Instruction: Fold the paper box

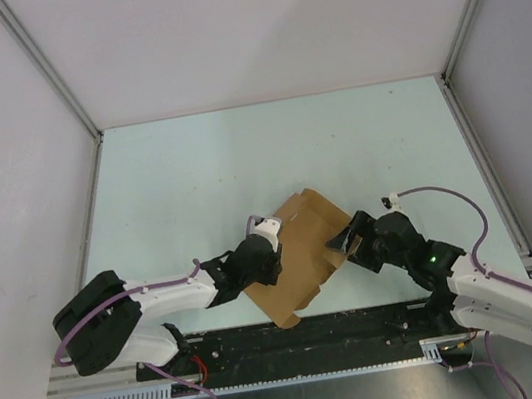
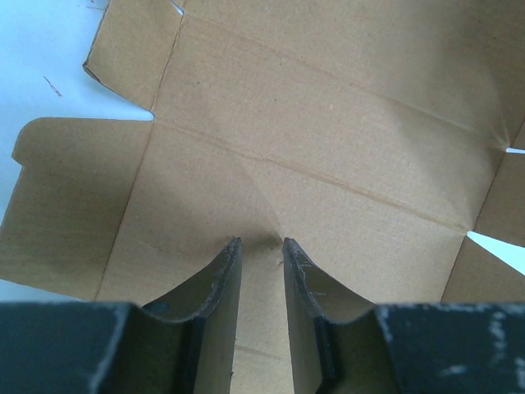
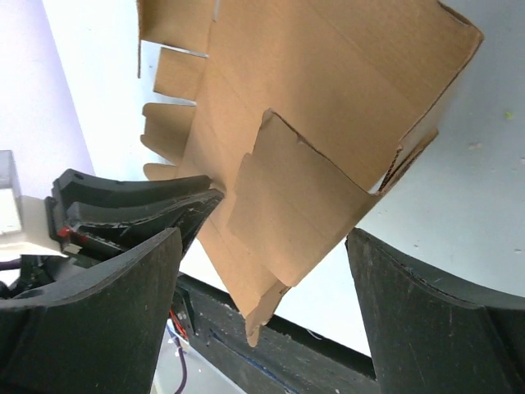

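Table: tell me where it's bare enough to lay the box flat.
The far table, from the paper box to the back wall, is bare; so are both side strips. Crowded near-centre: left pincer, right pincer, box.

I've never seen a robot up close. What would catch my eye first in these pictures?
The brown paper box, a cut sheet not yet folded up, lies on the pale table near its front edge, between the two arms. The left pincer rests on it. The right pincer gapes wide open with a loose flap between its jaws.
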{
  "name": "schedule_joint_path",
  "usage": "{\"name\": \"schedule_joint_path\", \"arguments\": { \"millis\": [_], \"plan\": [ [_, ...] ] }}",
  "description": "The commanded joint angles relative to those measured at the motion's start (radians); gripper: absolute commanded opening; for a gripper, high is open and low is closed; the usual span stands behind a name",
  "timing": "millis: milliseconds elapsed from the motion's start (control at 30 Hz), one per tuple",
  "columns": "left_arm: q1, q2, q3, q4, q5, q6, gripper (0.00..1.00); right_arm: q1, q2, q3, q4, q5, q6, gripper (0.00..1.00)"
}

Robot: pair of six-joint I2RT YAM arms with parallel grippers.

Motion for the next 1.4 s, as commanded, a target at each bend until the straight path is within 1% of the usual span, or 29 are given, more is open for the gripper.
{"name": "schedule_joint_path", "arguments": {
  "millis": [0,300,633,1367],
  "plan": [
    [-0.006,0.018,0.022,-0.015,0.025,-0.006,0.32,0.002,0.008,0.049,0.068,-0.007,-0.015,0.87],
    [-0.005,0.026,0.027,-0.015,0.030,-0.003,0.32,-0.006,0.044,0.049,0.100,-0.012,-0.021,0.86],
    [-0.006,0.030,0.028,-0.015,0.038,0.003,0.31,-0.010,0.149,0.049,0.228,-0.030,-0.021,0.87],
    [-0.008,0.053,0.037,-0.015,0.041,0.008,0.30,-0.026,0.305,0.049,0.301,-0.033,-0.051,0.87]
  ]
}}
